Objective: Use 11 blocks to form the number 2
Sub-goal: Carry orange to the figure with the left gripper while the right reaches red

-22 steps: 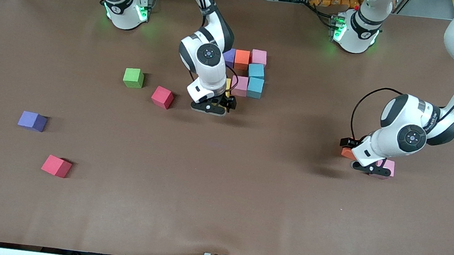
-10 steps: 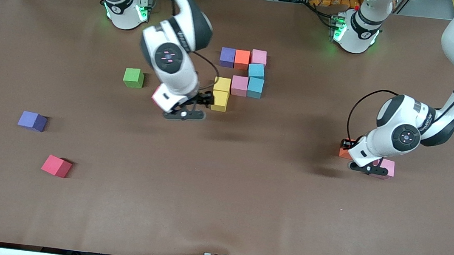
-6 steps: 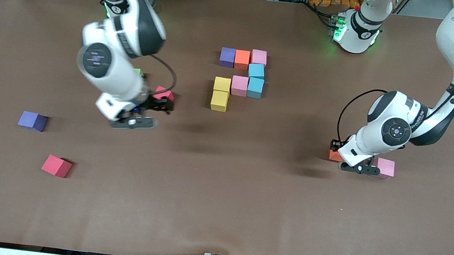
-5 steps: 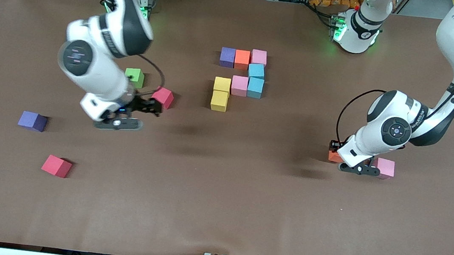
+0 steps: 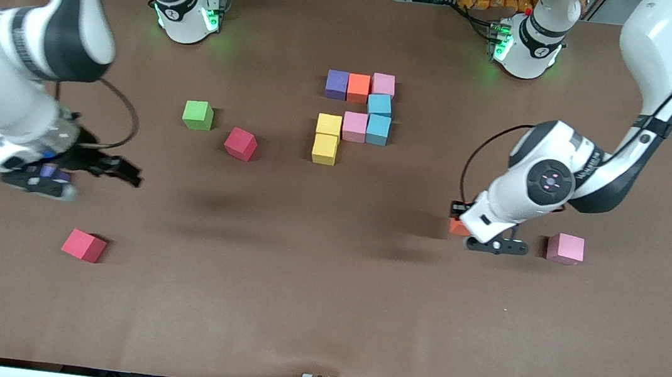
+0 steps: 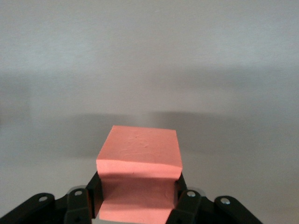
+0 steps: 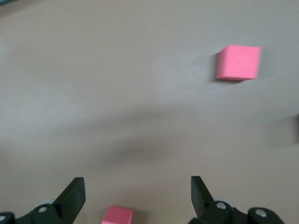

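Observation:
Several blocks stand together as part of the number 2 (image 5: 356, 107): purple, orange and pink in a row, two light blue, a pink and two yellow (image 5: 325, 148). My left gripper (image 5: 458, 218) is shut on an orange block (image 5: 457, 227) (image 6: 139, 163), held low over the table beside a loose pink block (image 5: 565, 249). My right gripper (image 5: 117, 168) (image 7: 138, 198) hangs open and empty at the right arm's end of the table, its hand covering most of a purple block (image 5: 53, 172). Two red-pink blocks (image 5: 240, 143) (image 5: 83, 245) lie loose.
A green cube (image 5: 197, 114) sits beside the red-pink block near the middle. The right wrist view shows two red-pink blocks (image 7: 238, 62) (image 7: 117, 216) on bare table. The brown table's (image 5: 324, 288) front half holds only three loose blocks.
My right arm has swung away from the yellow blocks to its own end of the table, staying open. My left gripper has carried the orange block away from the pink block, toward the middle.

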